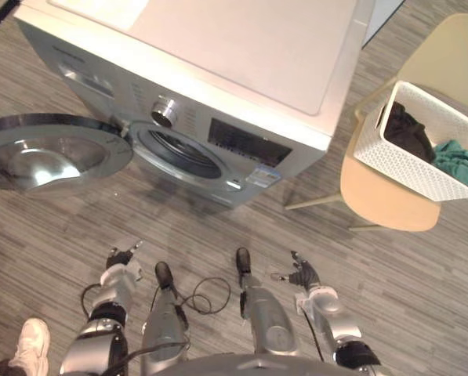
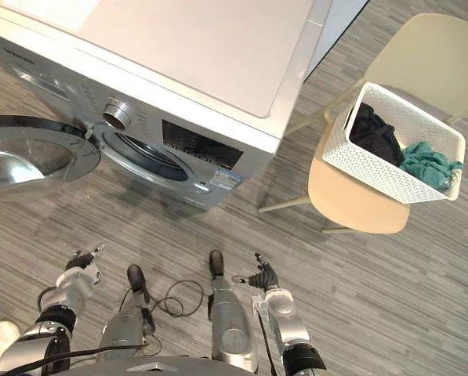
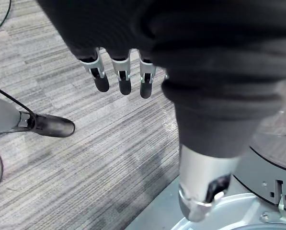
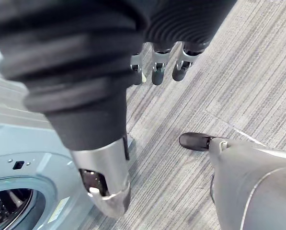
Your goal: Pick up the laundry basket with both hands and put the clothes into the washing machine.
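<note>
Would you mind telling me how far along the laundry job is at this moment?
Done: the washing machine door stands open. In hand: nothing; the left hand and right hand hang open and empty. Left: lifting the laundry basket, which sits on the chair with the clothes inside, and loading them.

grey striped plank floor [image 1: 218, 235], pale beige chair [image 1: 386, 200]

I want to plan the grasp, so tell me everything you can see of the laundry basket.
The laundry basket is white and rectangular, with perforated, plastic-looking walls. It stands upright on the seat of a pale chair, to the right of the washing machine. Inside lie a dark garment and a teal garment. The left robot hand and right robot hand hang open, away from it.
</note>
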